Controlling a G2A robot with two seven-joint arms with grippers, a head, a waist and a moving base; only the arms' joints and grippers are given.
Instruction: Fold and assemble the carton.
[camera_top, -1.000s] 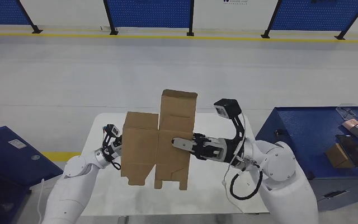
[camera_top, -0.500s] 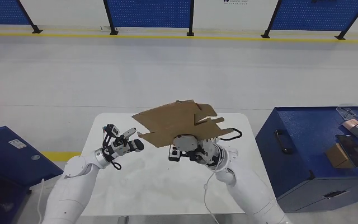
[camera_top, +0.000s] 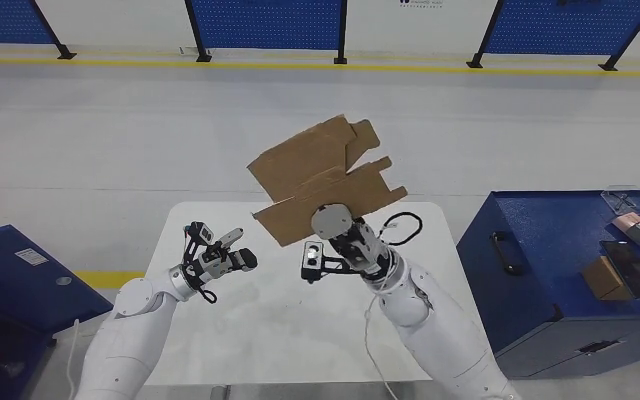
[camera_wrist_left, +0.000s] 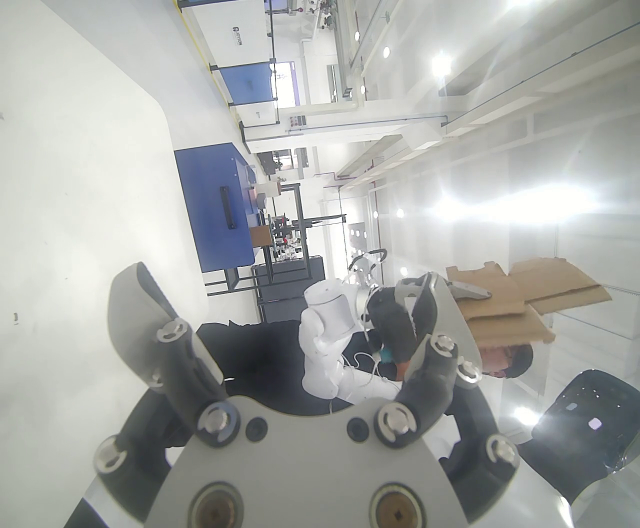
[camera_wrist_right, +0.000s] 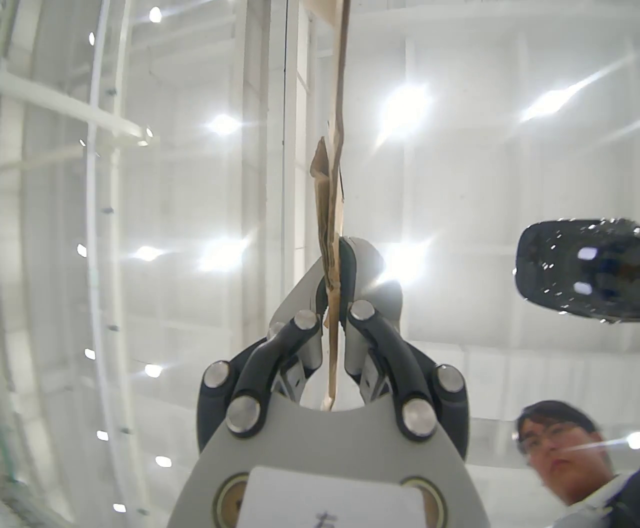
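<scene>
The flattened brown carton is held up in the air above the far side of the white table, tilted, with its flaps pointing away. My right gripper is shut on the carton's lower edge; in the right wrist view the cardboard runs edge-on between the two closed fingers, with the gripper pointing at the ceiling. My left gripper hovers over the table's left part, open, nothing between its fingers. From the left wrist view, the carton shows far off, held by the other arm.
A blue cabinet stands right of the table, another blue unit to the left. The tabletop carries nothing else. Blue barrier panels line the far floor.
The left gripper stayed open and still on the left. The right arm swung the carton from upright over the table to raised and tilted toward the far side.
</scene>
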